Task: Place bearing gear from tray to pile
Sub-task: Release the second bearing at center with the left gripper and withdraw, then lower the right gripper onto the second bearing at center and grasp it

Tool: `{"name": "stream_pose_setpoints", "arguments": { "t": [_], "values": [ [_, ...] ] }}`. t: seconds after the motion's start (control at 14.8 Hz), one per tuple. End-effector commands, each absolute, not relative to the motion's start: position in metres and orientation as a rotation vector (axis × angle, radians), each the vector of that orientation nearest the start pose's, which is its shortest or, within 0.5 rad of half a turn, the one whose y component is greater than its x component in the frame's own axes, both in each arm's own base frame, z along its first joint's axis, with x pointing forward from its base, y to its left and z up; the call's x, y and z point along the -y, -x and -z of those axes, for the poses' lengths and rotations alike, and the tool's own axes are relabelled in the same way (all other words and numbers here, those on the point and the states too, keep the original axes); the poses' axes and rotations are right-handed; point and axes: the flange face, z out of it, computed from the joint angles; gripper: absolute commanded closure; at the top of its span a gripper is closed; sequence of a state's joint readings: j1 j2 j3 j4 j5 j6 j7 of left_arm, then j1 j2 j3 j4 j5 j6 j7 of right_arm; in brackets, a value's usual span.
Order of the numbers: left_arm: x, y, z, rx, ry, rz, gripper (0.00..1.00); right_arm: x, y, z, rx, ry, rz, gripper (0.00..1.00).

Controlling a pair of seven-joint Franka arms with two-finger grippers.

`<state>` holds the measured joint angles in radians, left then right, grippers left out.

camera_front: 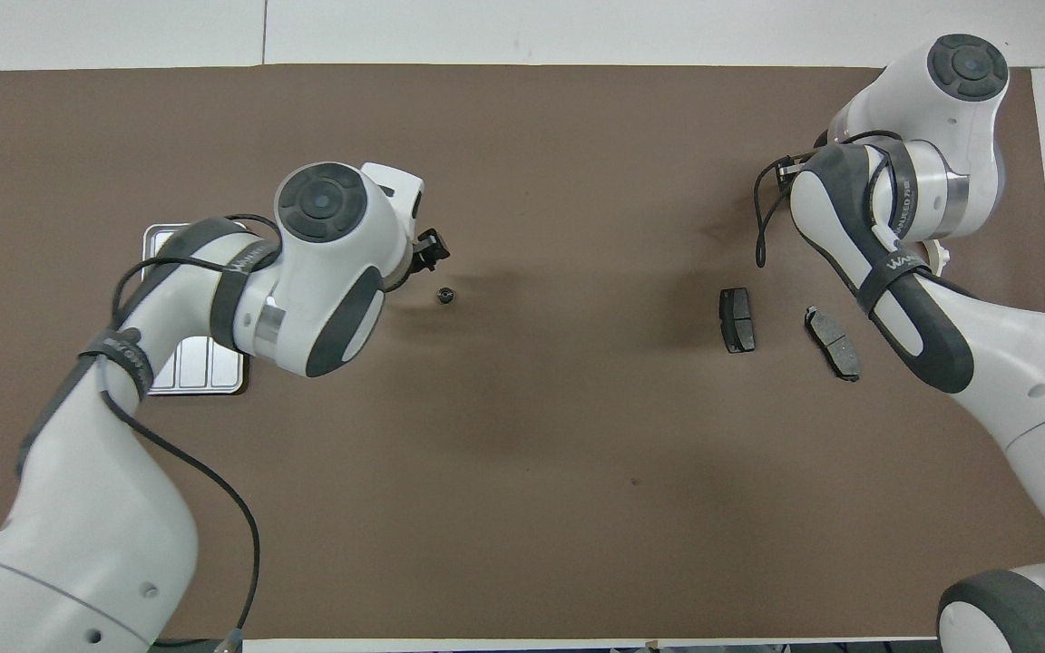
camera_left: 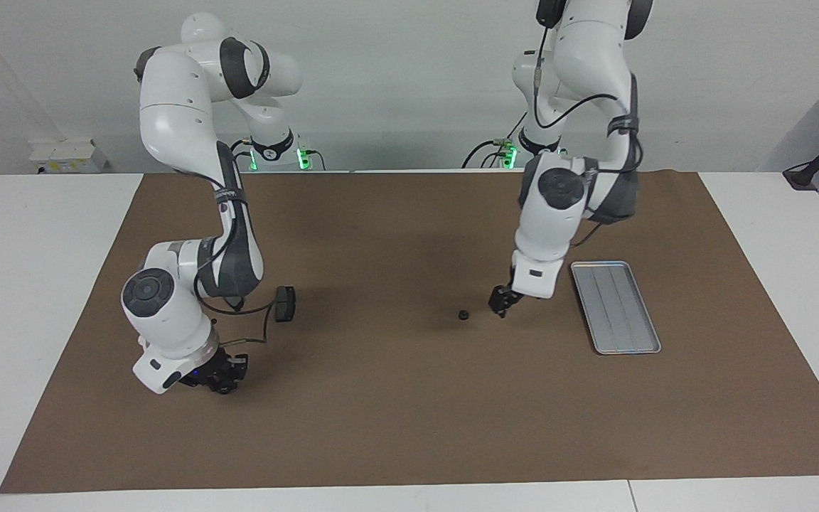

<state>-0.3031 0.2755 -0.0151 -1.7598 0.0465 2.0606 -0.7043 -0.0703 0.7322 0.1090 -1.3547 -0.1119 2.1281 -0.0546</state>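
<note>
Nearest the robots, low in the overhead frame, lies bare brown mat (camera_front: pixel 504 508) on the white bench (camera_left: pixel 47 284).

Tray (camera_left: pixel 616 306): flat on the mat at the right side of the facing frame, toward the left arm's end of the bench. Its ridged floor shows bare. In the overhead view the left arm covers part of it.

Pile: two dark brake-pad pieces lie flat on the mat at the right of the overhead frame, toward the right arm's end. The first pad (camera_front: pixel 737 318) and the second pad (camera_front: pixel 833 342) sit near each other, not touching. A white curved piece (camera_front: pixel 940 258) shows only in part at the edge of the right arm, slightly farther from the robots than the pads.

Bearing gear (camera_left: pixel 463 314): a small dark round part resting on the mat near the centre of the facing frame. It is off the tray and well apart from the pile.

Left claw (camera_left: pixel 500 304): low over the mat, between the bearing gear and the tray, just beside the gear and clear of it. It holds nothing visible. How far it stands open cannot be told.

Right claw (camera_left: pixel 221 377): low over the mat at the lower left of the facing frame, near the pile. It is partly open and still opening; any load cannot be told.
</note>
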Motion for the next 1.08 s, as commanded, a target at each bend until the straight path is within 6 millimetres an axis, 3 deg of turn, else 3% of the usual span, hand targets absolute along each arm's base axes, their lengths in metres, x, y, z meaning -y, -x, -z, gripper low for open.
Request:
{"name": "stream_pose_setpoints", "arguments": {
  "t": [0.0,0.2,0.34,0.47,0.54,0.75,0.95,1.02],
  "values": [
    [0.118,-0.585,-0.461,0.466,3.053,0.006,0.00,-0.026,-0.729,-0.326,0.230,3.174,0.046,0.00],
    [0.068,-0.571,-0.496,0.378,3.054,-0.045,0.00,-0.104,-0.714,-0.376,0.137,3.191,-0.063,0.00],
    [0.037,-0.558,-0.518,0.292,3.065,-0.067,0.00,-0.164,-0.699,-0.408,-0.060,3.202,-0.090,0.00],
    [0.014,-0.551,-0.529,0.289,3.072,-0.077,0.00,-0.254,-0.673,-0.428,-0.274,3.177,-0.086,0.00],
    [0.012,-0.549,-0.530,0.278,3.072,-0.087,0.00,-0.298,-0.656,-0.430,-0.385,3.145,-0.071,0.00],
    [-0.005,-0.541,-0.530,0.228,3.075,-0.136,0.00,-0.392,-0.616,-0.427,-0.541,3.087,-0.027,0.00],
    [-0.004,-0.534,-0.530,0.210,3.078,-0.139,0.00,-0.463,-0.605,-0.397,-0.617,3.058,0.004,0.00],
    [-0.004,-0.535,-0.532,0.210,3.079,-0.132,0.00,-0.474,-0.605,-0.384,-0.624,3.061,0.010,0.00]
  ]
}}
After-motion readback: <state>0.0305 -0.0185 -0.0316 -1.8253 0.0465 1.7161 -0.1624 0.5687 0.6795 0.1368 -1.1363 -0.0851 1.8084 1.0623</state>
